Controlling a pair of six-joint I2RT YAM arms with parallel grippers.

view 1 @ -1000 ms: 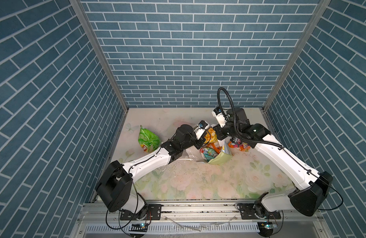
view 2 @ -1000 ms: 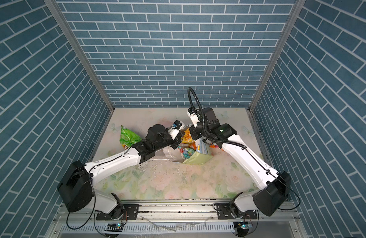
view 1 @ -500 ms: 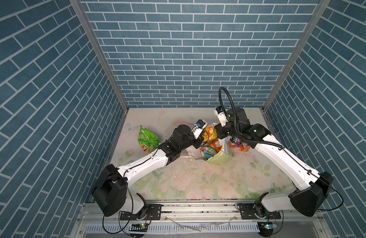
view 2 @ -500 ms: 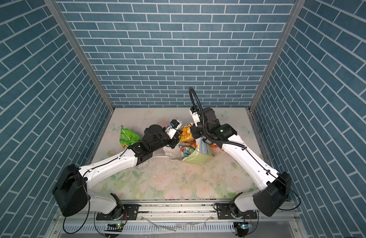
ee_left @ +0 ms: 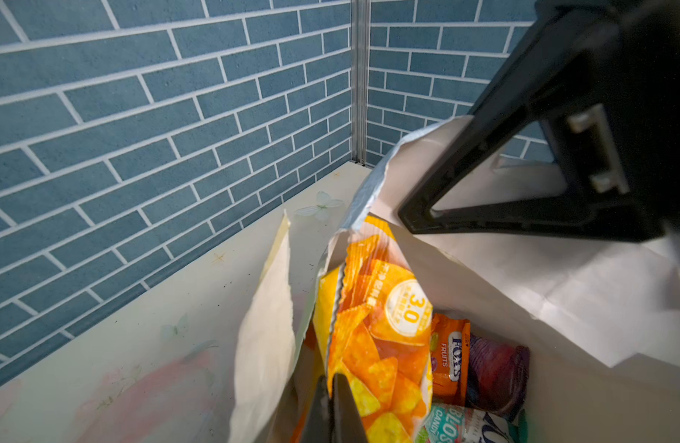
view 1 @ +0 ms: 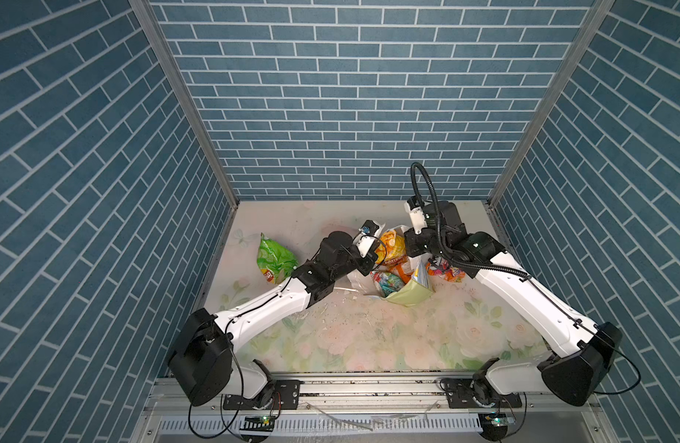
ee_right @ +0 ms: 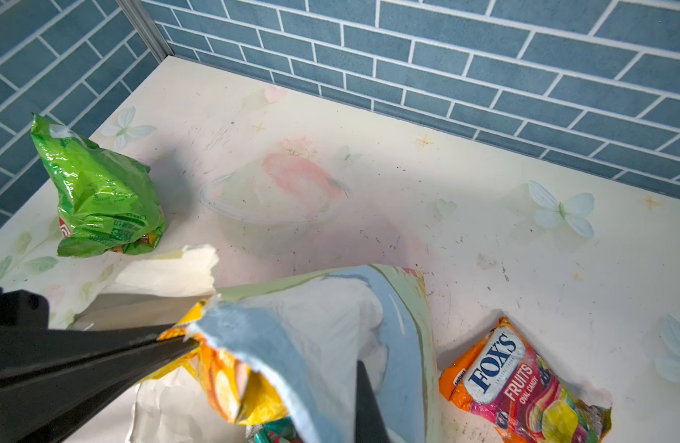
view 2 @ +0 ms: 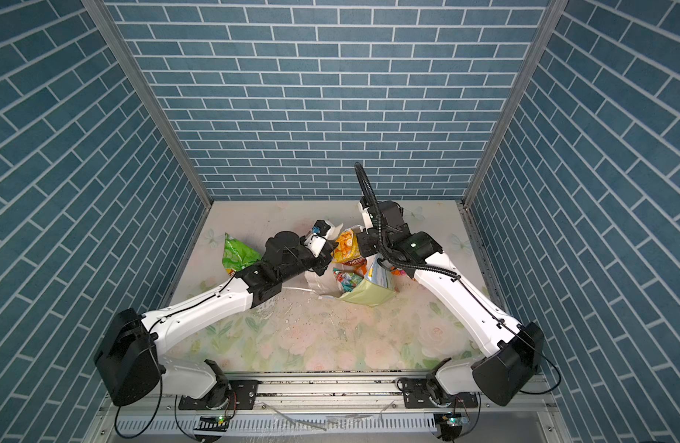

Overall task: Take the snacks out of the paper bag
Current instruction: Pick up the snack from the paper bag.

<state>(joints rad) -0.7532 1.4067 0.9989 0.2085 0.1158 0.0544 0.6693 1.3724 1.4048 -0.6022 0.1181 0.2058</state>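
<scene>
The left claw (ee_left: 332, 389) pinches the side seam of the yellow chip bag (ee_left: 376, 337), which stands upright and pokes above the paper bag (ee_right: 330, 307); the right claw (ee_right: 363, 383) nips the bag's torn rim, so extraction likely runs straight up.

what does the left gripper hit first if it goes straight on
The left gripper is shut on the yellow bag, so that first; beyond it, probably the paper bag's wall near the right gripper; depth unclear.

place: lab-style robot test cell | upper frame: blue brick-print wall panels (view 1: 330, 96) on three sides, aluminium corner posts (view 1: 188, 103) | centre: floral tabletop (view 1: 369, 337) | bottom: metal mounting rail (view 1: 369, 386)
</scene>
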